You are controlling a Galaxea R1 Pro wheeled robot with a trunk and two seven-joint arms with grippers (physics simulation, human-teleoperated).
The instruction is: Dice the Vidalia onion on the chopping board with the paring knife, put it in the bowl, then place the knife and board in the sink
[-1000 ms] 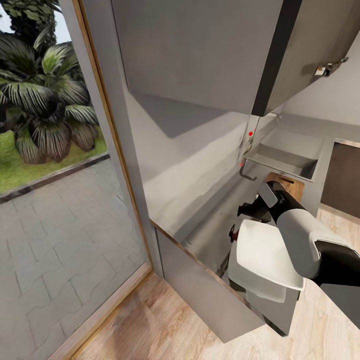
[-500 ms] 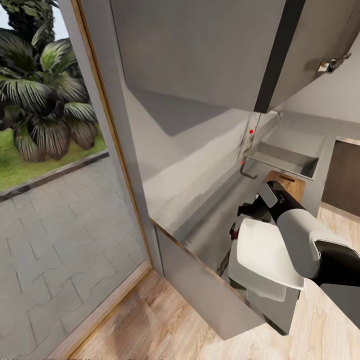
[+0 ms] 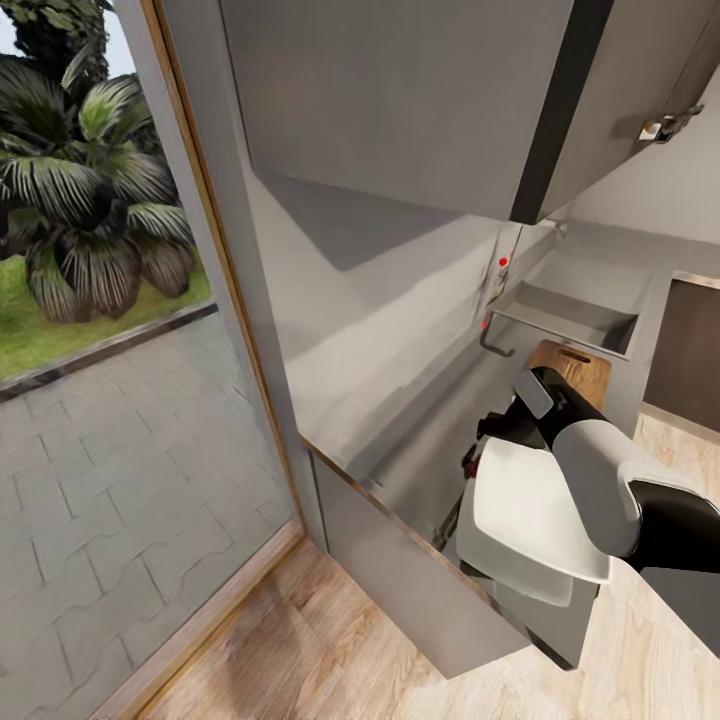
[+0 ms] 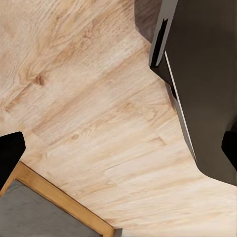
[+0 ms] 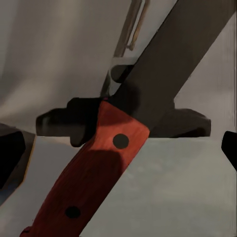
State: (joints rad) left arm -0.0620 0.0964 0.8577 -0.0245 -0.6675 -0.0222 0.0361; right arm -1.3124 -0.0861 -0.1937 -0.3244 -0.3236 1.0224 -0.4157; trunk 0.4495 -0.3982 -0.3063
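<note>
My right gripper (image 3: 500, 432) is pinched on the paring knife (image 5: 94, 173). In my right wrist view its red-and-black handle runs on a slant, the dark blade continuing the same line away from the handle. My right arm (image 3: 590, 470) reaches forward over the countertop (image 3: 420, 470), above the white bowl (image 3: 530, 520). Beyond lie the chopping board (image 3: 575, 365) and then the sink (image 3: 570, 315). My left gripper's (image 4: 118, 148) fingers (image 4: 10, 153) are spread apart over the wooden floor (image 4: 98, 108).
</note>
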